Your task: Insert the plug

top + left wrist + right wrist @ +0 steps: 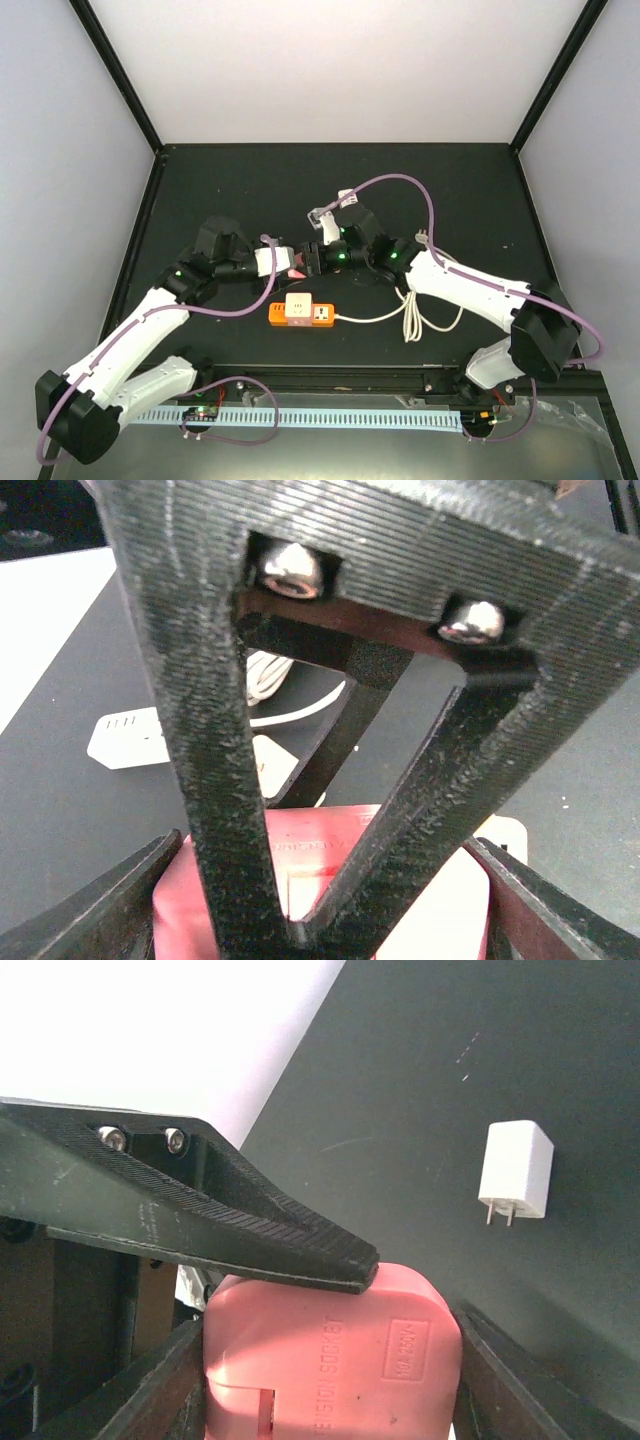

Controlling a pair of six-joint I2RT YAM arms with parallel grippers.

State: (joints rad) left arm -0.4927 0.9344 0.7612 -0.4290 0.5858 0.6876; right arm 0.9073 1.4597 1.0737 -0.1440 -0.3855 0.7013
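Starting at the left of the overhead view, the left arm is seen stretched from 7 o'clock toward the middle of the dark counter (230, 190), where its left hand (320, 920) is met by the other one. In the left wrist view the two fingers (100, 915) of that hand are set on either side of the pink plug (310, 835), very close to its flanks. It cannot be told whether they are pressed against it or only standing beside it, and much of that view is blocked by a ribbed black finger of the other hand. The plug is found between the two hands, at 12 o'clock of the orange power strip (300, 313) and apart from it; the strip is laid flat with its white socket faces turned up. The right hand (330, 1390) is clenched on the plug, whose body is wedged between its two fingers in the right wrist view. A small white charger (515, 1170) with two prongs is seen lying on the counter at 1 o'clock of the plug in that view, well apart from it. At 3 o'clock of the strip, its white cable (410, 318) is looped on the counter, near the right arm.
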